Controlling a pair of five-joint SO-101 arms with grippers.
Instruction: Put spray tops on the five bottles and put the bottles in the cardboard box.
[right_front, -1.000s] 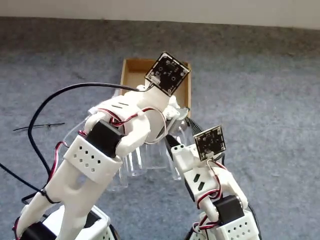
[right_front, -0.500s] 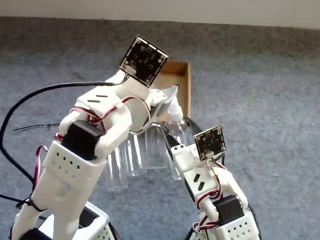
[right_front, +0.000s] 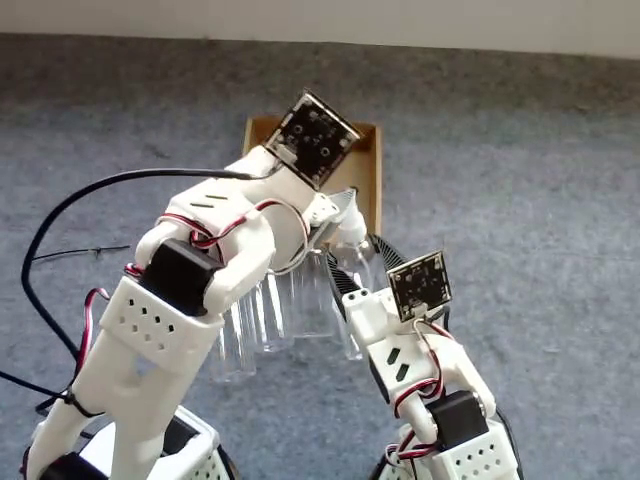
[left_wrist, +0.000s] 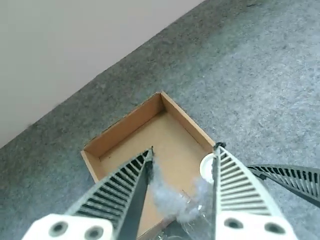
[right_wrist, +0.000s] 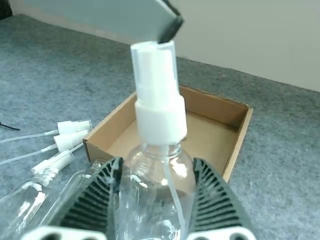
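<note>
Right wrist view: bottle (right_wrist: 150, 192) upright in right tool (right_wrist: 157, 164), spray top (right_wrist: 157, 100) up

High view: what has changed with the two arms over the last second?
The left gripper swung off toward the picture's left side, then came partway back over the cardboard box, at the spray top; its jaws stand open. The right gripper stayed in place, shut on the bottle. The box did not move.
</note>
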